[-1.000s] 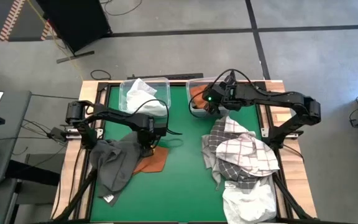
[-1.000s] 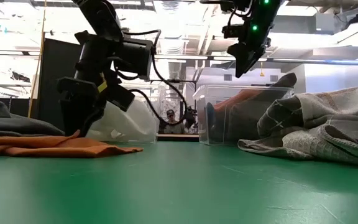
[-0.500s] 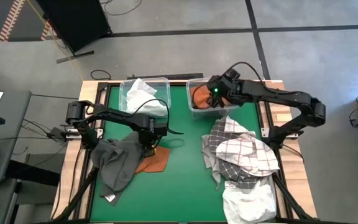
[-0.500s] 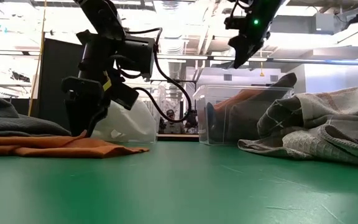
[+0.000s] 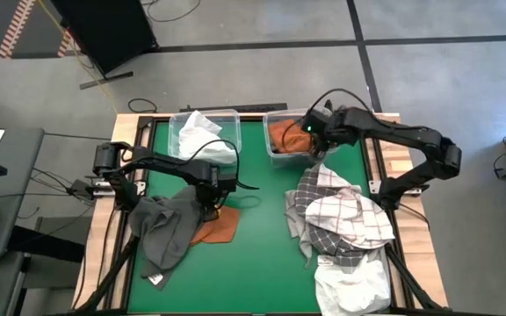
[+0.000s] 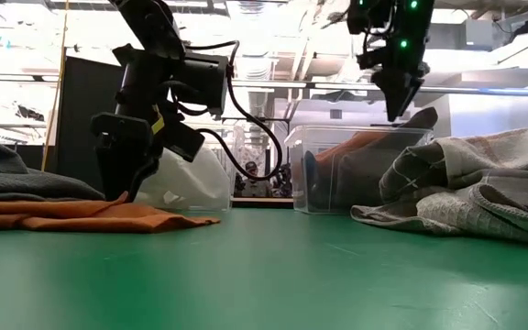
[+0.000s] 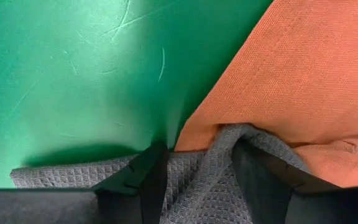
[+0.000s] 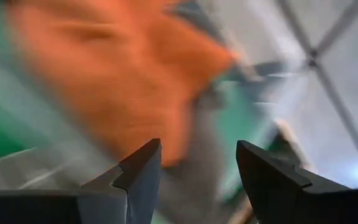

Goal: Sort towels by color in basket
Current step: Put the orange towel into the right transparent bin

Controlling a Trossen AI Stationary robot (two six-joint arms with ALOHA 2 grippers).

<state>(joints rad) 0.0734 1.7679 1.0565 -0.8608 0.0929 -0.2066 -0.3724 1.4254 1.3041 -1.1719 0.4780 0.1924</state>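
Observation:
A dark grey towel point(image 5: 161, 233) lies crumpled at the table's left, its edge overlapping an orange towel point(image 5: 220, 228) that lies flat on the green mat. My left gripper point(image 5: 211, 204) points down at where the two meet and is part open around the grey towel point(image 7: 197, 186). My right gripper point(image 5: 316, 151) hangs open and holds nothing above the right clear bin point(image 5: 275, 156), which holds another orange towel point(image 5: 284, 133). The left clear bin point(image 5: 183, 118) holds a white towel point(image 5: 202, 132). My left gripper has a raised fold of the dark grey towel point(image 7: 213, 168) between its two fingers, not yet gripped, at the towel's edge next to the orange towel point(image 7: 303, 74). The fingers come from above, pointing down. The fold sits low on the mat and the rest of the towel lies slack.
A heap of white-and-grey checked towels point(image 5: 341, 215) covers the table's right side, with a white towel point(image 5: 350, 281) at the near right corner. Bare green mat point(image 5: 262, 254) lies in the middle between the two piles.
My right gripper has swung toward the table's right edge above the bin with the orange towel and has tipped further downward, staying open.

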